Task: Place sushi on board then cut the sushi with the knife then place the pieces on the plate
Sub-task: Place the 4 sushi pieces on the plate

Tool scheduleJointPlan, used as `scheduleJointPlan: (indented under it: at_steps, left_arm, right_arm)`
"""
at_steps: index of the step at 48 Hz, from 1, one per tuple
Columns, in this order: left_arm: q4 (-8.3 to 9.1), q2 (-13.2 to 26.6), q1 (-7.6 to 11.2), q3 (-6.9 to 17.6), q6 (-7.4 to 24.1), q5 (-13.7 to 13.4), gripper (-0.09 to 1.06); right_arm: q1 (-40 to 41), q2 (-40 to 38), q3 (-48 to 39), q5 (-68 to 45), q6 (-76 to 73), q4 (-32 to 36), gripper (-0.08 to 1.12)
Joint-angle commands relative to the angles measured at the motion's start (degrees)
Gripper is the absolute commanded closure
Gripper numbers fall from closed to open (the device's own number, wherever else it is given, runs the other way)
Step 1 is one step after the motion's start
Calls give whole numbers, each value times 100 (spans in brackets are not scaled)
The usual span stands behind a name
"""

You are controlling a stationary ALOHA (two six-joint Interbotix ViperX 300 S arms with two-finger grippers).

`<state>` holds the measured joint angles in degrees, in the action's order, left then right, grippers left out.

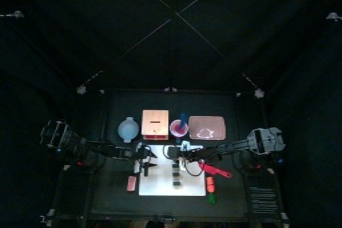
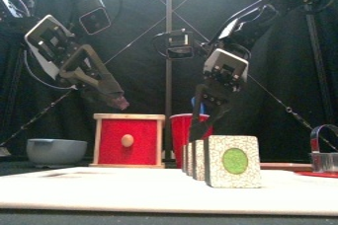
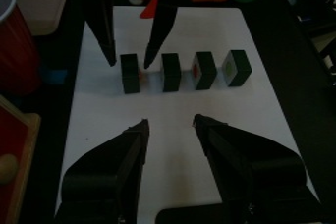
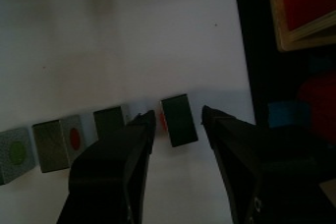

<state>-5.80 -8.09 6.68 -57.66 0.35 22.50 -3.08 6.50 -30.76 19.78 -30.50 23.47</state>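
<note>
Four sushi pieces [image 3: 171,71] stand in a row, slightly apart, across the middle of the white board [image 3: 262,120], with bare board on every side of them. The right hand [image 3: 132,58] is down at one end of the row, its jaws open and straddling the end piece [image 4: 178,120] without pinching it. The left hand [image 3: 171,122] hovers open over the clear board beside the row, while the pink tray [image 1: 206,127] lies well apart at the back of the tabletop [image 1: 107,202].
</note>
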Motion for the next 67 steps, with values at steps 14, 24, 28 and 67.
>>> scheduleJointPlan:
  at_steps: [14, 24, 28, 67]
  left_arm:
    - [62, -70, 26, 70, 9, 62, 17]
    - [62, -35, 26, 62, 0, 62, 17]
    - [53, -35, 26, 53, 0, 70, 17]
    - [62, -35, 35, 9, 0, 62, 17]
  right_arm:
    - [62, 290, 229, -18, -62, -9, 26]
    - [70, 396, 290, 0, -62, -9, 39]
    - [97, 308, 281, 35, -70, -44, 44]
    - [1371, -1512, -589, 1934, -79, -439, 44]
